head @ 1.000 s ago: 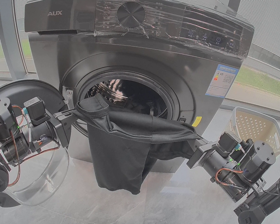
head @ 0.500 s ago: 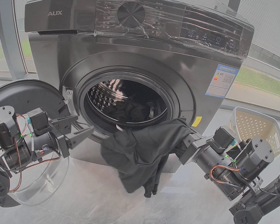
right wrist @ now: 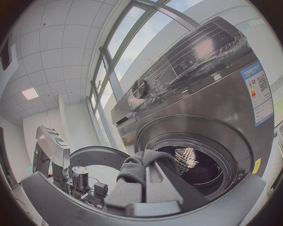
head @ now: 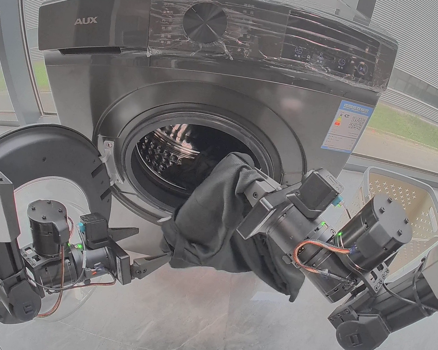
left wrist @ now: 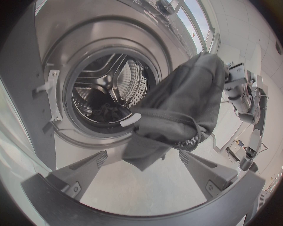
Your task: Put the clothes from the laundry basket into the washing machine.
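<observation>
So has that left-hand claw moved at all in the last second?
Yes. The left gripper has dropped below the washing machine's drum opening, fingers open, no longer holding the black garment.

The black garment [head: 213,210] no longer hangs stretched between both arms across the drum opening [head: 178,155]. The left gripper [head: 148,249] has let go of its end, and with fingers spread and empty it now sits lower and farther back, down near the floor [head: 178,320] below the opening. The right gripper [head: 250,188], clamped on the cloth, has risen and swung in toward the opening's right rim. The garment is now bunched up, its top lifted against the mouth of the drum and the rest drooping in a shorter heap below the rim.
</observation>
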